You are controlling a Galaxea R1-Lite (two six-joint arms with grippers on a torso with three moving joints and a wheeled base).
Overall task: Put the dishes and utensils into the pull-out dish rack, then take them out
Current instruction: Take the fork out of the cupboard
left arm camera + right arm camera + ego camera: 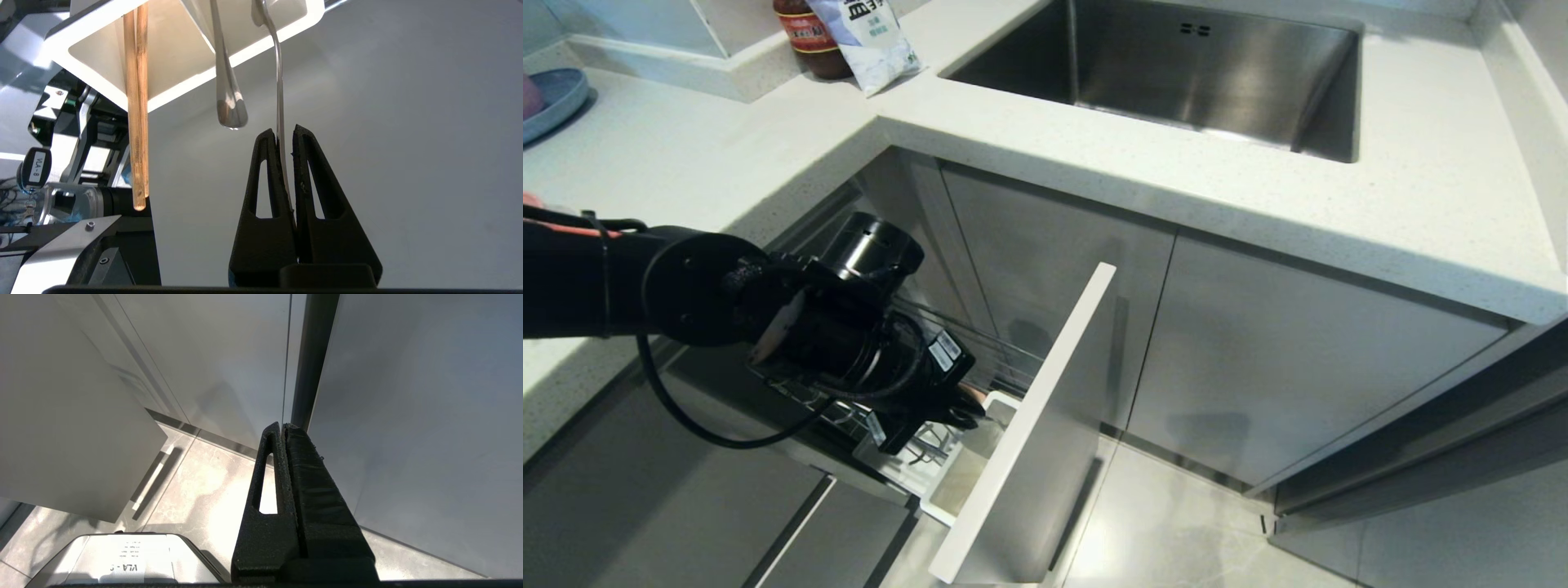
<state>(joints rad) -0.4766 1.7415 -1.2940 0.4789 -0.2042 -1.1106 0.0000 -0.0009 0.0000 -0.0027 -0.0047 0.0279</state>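
The pull-out dish rack (980,335) stands drawn out below the counter, its tall grey front panel (1029,433) facing the floor space. My left gripper (284,132) reaches into it and is shut on the thin handle of a silver utensil (279,81), whose other end stands in the white cutlery box (171,53). A second silver handle (229,102) and a pair of wooden chopsticks (137,122) also stick out of that box. In the head view the left arm covers most of the rack. The dishes are out of view. My right gripper (282,426) hangs shut and empty beside the cabinet doors.
A steel sink (1217,73) is set in the white countertop (1421,204). A blue plate (551,98), a brown jar (809,37) and a white bag (870,37) stand at the back left. Grey cabinet doors (1298,351) and tiled floor (1176,531) lie right of the panel.
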